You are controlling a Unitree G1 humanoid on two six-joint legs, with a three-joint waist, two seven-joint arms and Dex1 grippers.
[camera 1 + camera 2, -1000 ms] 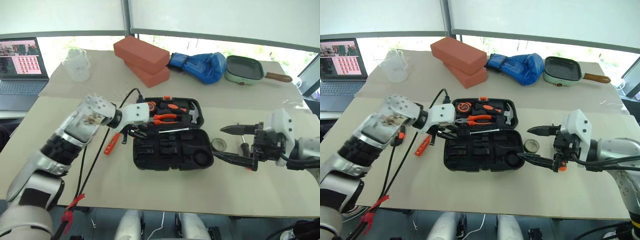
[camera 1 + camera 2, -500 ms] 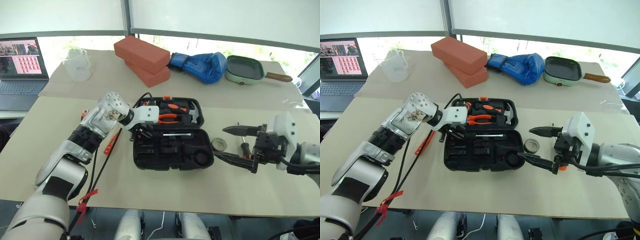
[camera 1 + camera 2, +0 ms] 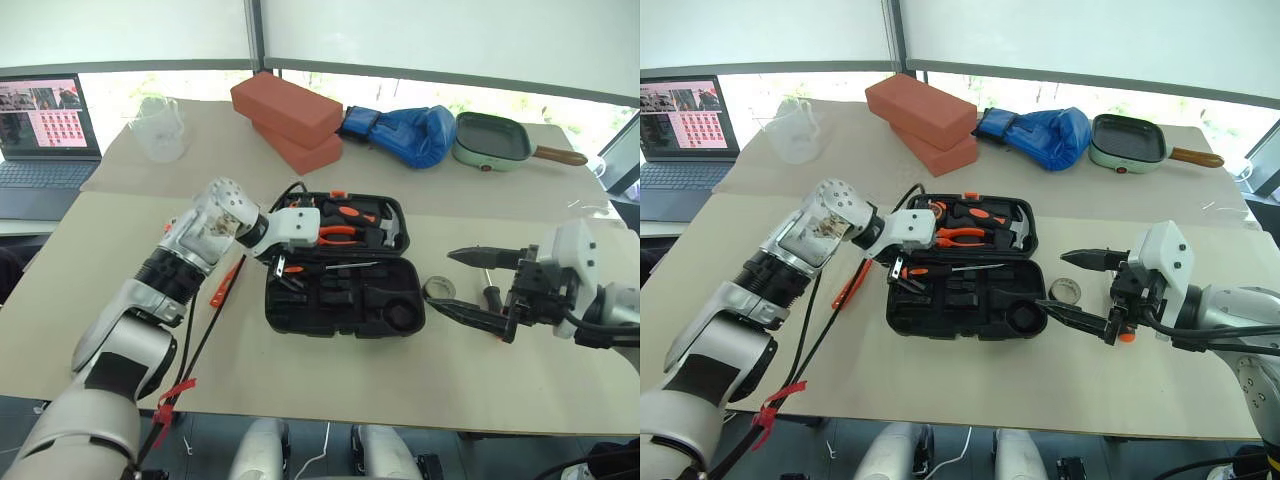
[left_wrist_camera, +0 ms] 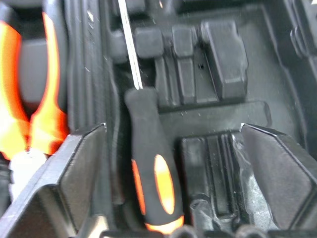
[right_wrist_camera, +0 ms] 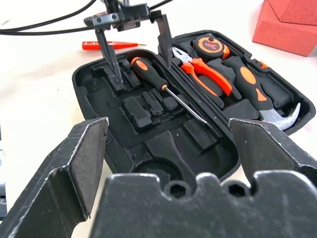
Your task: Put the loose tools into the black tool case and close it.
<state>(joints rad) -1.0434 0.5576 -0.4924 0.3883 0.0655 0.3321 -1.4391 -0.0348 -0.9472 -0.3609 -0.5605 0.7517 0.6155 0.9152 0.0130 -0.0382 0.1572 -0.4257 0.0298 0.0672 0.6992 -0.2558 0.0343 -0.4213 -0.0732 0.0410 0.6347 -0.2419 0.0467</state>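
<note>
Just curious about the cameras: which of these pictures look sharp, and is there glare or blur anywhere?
Left eye view: sharp across the black tool case, with bright daylight washing out the windows behind the red bricks. Left wrist view: soft and blurred, especially the orange pliers at the edge. Right wrist view: its own fingers loom large but sharp up close, and the screwdriver stays crisp.

Head and wrist camera positions
The counter (image 3: 300,370) is viewed from above; the open case (image 5: 148,124) is shared, closest from the left wrist.
</note>
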